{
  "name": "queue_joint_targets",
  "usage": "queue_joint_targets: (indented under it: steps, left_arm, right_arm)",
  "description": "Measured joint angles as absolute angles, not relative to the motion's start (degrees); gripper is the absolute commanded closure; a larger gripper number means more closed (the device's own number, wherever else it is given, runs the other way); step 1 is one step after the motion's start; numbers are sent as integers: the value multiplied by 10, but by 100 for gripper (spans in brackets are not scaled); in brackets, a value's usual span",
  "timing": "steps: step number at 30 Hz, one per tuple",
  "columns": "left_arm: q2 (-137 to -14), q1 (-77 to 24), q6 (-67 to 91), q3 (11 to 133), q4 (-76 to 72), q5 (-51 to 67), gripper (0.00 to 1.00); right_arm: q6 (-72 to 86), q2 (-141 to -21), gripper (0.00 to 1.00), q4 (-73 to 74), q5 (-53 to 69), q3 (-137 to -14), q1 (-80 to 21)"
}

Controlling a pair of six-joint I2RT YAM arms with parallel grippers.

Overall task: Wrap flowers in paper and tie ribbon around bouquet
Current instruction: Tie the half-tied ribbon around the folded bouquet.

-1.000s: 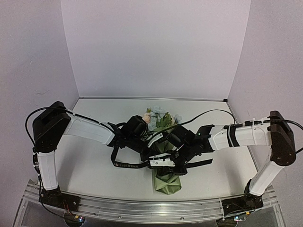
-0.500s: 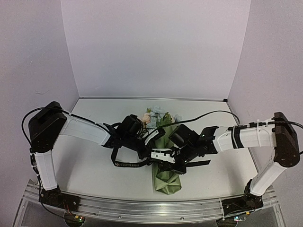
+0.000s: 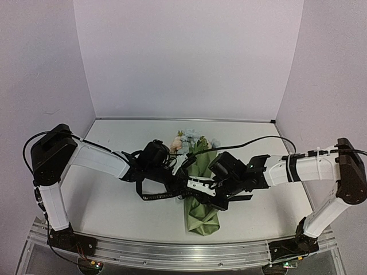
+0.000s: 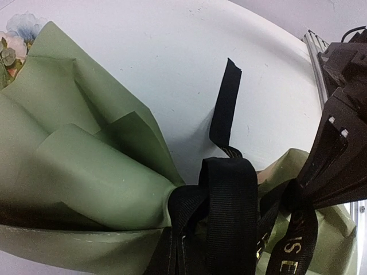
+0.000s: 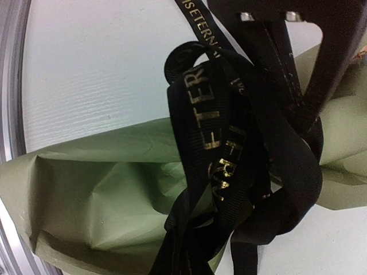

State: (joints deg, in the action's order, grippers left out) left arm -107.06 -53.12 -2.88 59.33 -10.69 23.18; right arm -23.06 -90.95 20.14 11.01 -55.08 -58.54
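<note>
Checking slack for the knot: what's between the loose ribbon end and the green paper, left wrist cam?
The left wrist view shows only bare table there; the free end of the ribbon is clear of the paper.

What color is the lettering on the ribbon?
Gold on the black ribbon, clearest in the right wrist view.

Looped ribbon (image 3: 159, 197), left arm (image 3: 100, 160) and right arm (image 3: 304, 169) crowd the bouquet's (image 3: 202, 217) waist.

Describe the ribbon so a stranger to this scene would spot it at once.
Start at the white table, where an olive-green paper cone of flowers lies at its middle. Looped at the cone's narrow waist is the ribbon, a flat black woven band. Unlike the round black cables nearby, it carries pale printed lettering.
</note>
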Motion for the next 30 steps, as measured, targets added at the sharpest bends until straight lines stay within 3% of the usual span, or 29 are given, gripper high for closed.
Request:
queue_joint_targets:
  steps: [30]
  left_arm:
    - [-1024,-530,53,529,-179,173,100]
  right_arm:
    - [-53,-874,100,214,149,-516,-492]
